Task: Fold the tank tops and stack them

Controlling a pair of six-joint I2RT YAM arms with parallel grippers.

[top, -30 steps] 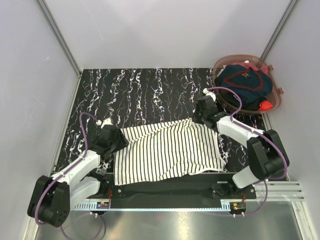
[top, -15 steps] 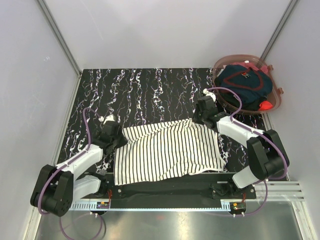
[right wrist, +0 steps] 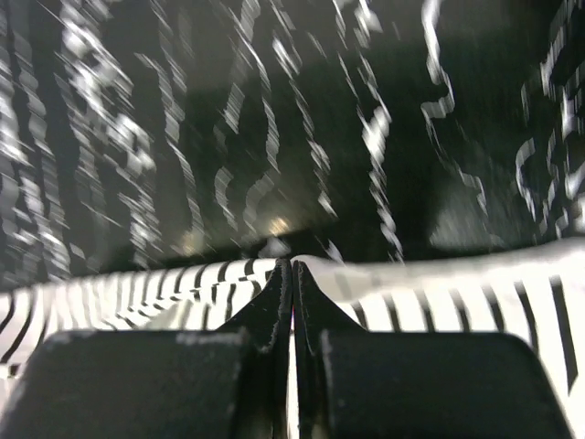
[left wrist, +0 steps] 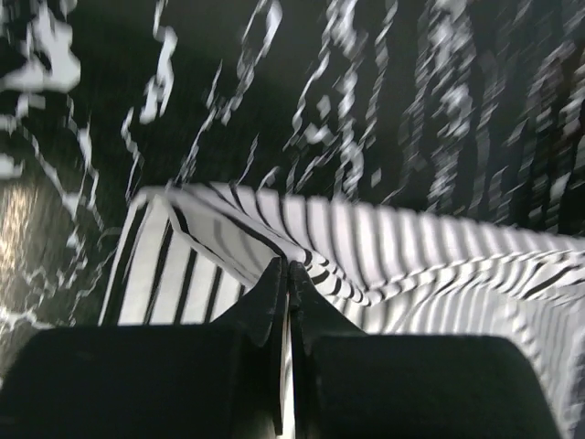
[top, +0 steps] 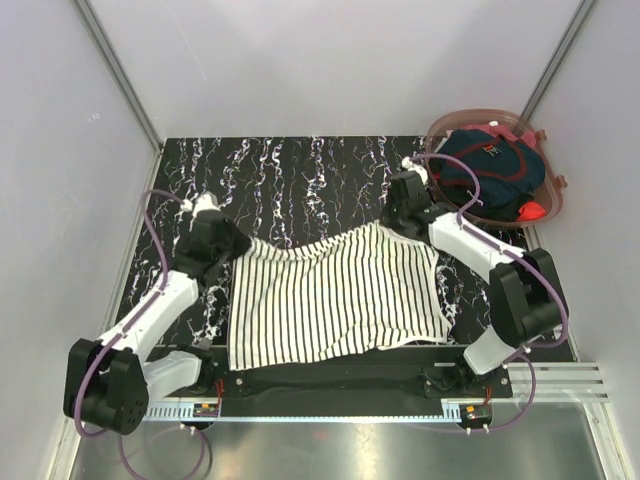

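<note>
Striped tank top (top: 335, 295) stretched btw left pincer (left wrist: 285, 267) & right pincer (right wrist: 292, 265), both clamped on its far edge.

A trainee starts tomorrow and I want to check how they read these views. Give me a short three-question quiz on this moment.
1. True or false: the left gripper is shut on the striped tank top.
2. Where is the navy tank top? A) in the pink basket at the far right B) under the striped one C) spread on the table
3. Fill in: the right gripper pinches the striped tank top's ____ edge.
Key: 1 true; 2 A; 3 far.
</note>
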